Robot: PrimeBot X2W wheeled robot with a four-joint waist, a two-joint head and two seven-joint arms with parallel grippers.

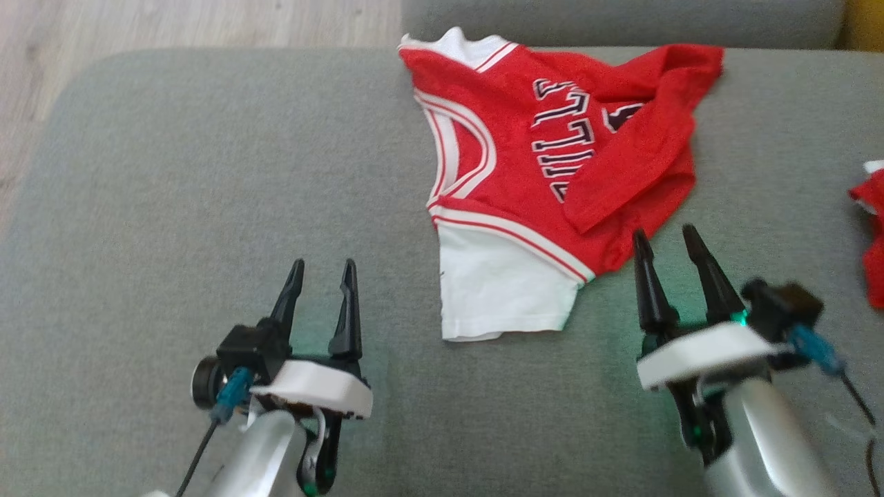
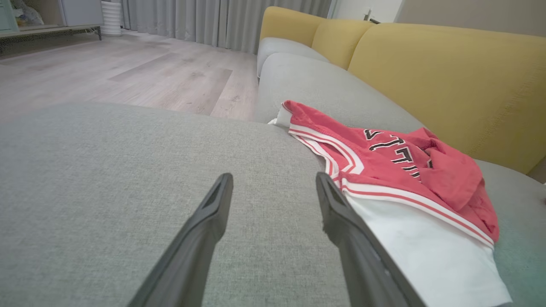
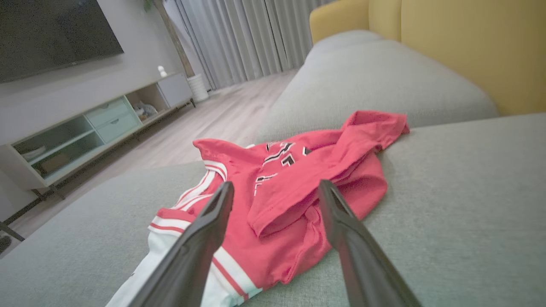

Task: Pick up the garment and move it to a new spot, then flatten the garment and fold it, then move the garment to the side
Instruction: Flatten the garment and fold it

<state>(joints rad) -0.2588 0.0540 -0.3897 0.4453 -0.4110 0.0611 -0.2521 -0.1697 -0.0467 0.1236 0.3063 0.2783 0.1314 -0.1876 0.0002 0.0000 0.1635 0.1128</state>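
Note:
The garment [image 1: 552, 166] is a red and white jersey with black lettering, lying rumpled on the grey sofa seat [image 1: 173, 207], its right side folded over onto itself. It also appears in the left wrist view as the garment [image 2: 396, 170] and in the right wrist view as the garment [image 3: 298, 179]. My left gripper [image 1: 324, 266] is open over bare cushion, left of the jersey's white hem. My right gripper [image 1: 666, 233] is open with its fingertips just short of the jersey's lower right edge. Nothing is held by either.
Another red and white cloth [image 1: 873, 228] lies at the right edge of the seat. Yellow back cushions [image 2: 448, 81] stand behind the seat. Wooden floor [image 1: 173, 24] lies beyond the cushion's far left edge, with a TV cabinet [image 3: 85, 132] across the room.

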